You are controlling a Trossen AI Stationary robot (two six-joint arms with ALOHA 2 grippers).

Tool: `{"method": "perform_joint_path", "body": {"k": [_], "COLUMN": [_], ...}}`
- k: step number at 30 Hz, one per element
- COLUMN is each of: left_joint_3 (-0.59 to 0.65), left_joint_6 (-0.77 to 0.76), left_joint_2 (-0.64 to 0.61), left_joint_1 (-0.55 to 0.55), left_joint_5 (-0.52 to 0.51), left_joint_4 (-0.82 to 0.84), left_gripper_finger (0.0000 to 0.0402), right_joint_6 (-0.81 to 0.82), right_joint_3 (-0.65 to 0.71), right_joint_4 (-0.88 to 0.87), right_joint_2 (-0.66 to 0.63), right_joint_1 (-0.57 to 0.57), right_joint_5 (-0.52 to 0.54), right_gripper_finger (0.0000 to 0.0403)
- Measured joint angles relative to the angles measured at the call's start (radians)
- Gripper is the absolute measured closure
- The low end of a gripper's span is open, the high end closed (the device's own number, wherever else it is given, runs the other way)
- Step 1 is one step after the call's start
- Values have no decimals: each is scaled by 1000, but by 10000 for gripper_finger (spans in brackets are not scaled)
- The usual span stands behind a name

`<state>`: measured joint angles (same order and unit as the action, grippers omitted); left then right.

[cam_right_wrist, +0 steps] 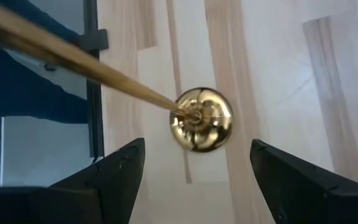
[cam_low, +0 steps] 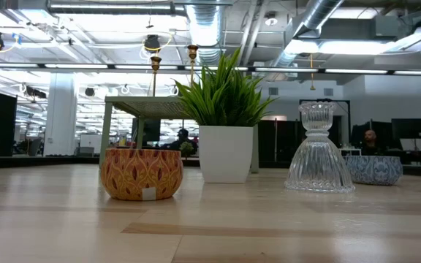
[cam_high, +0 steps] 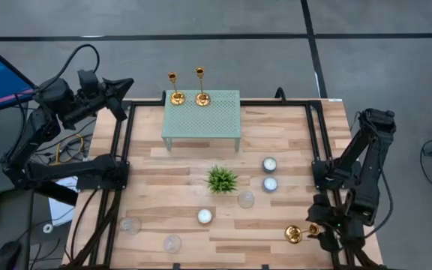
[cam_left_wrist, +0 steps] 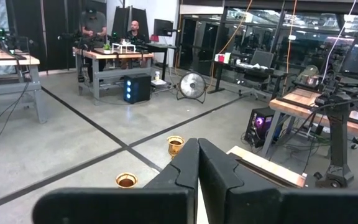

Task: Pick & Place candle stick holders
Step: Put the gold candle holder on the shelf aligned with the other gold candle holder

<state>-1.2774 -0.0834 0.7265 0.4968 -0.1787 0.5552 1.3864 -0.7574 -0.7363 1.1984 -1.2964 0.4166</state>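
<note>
While the left gripper (cam_high: 126, 84) sits jaws together off the table's far-left corner, two gold candle stick holders (cam_high: 177, 97) (cam_high: 202, 97) stand upright on the green perforated stand (cam_high: 201, 120) w/ stems vertical. Mid-table: small plant (cam_high: 222, 179), w/ tealights (cam_high: 269, 164) and clear glass cups (cam_high: 246, 199) scattered around it. Near-right corner: third candle stick holder (cam_high: 294, 234) stands on the wood, seen stem-on in the wrist view, base between the right gripper (cam_right_wrist: 194, 165) fingers, spread wide, not touching.
</note>
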Motion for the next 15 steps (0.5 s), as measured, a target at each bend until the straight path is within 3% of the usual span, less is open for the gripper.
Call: {"method": "perform_joint_path", "body": {"k": [8,15], "left_joint_3": [0,0], "left_joint_6": [-3,-4], "left_joint_2": [0,0], "left_joint_1": [0,0], "left_joint_5": [0,0], "left_joint_4": [-3,-5], "left_gripper_finger": [395,395], "right_joint_6": [3,3], "right_joint_3": [0,0], "right_joint_4": [13,21], "right_joint_2": [-1,-1], "right_joint_1": [-44,-46], "right_joint_5": [134,165], "right_gripper_finger": [122,122]}}
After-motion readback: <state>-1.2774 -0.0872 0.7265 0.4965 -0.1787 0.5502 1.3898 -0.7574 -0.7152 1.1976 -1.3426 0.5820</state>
